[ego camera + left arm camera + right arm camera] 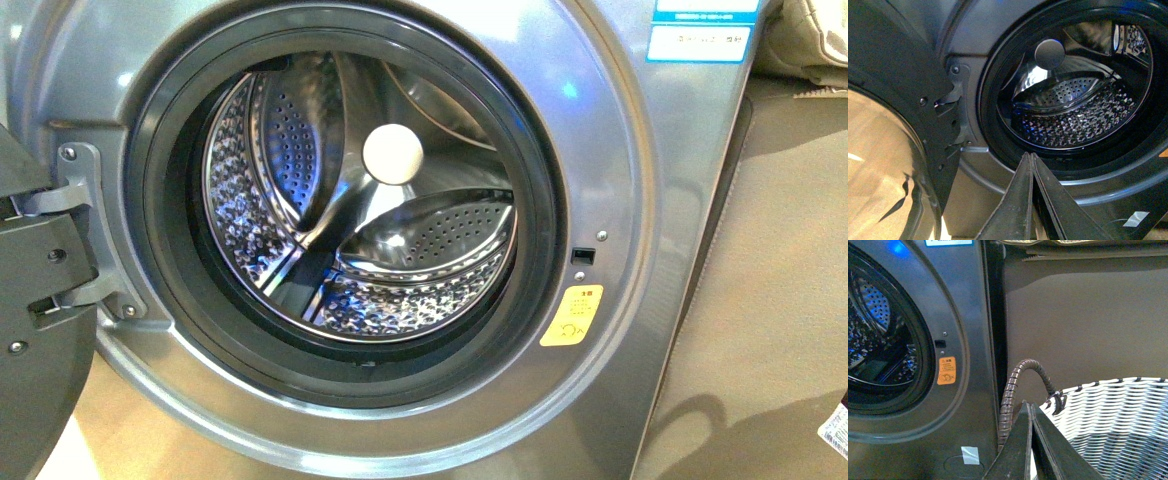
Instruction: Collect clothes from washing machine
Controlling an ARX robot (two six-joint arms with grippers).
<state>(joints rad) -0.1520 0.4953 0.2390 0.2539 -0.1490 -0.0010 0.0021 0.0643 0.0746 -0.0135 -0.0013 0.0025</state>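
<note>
The grey washing machine (620,150) fills the front view with its door (40,330) swung open to the left. Its perforated steel drum (400,250) shows bare metal and a white round cap (392,153). No clothes are in view in any frame. My left gripper (1029,156) is shut with nothing in it, its tips just below the drum's dark rim (998,145). My right gripper (1029,405) is also shut and holds nothing, hanging between the machine's front panel (973,315) and the basket. Neither gripper shows in the front view.
A woven white-and-black basket (1118,430) with a dark wrapped handle (1018,385) stands to the right of the machine. An orange-yellow sticker (572,315) and a blue-white label (700,40) mark the front panel. A brown upright surface stands to the right, with beige fabric (810,40) beyond.
</note>
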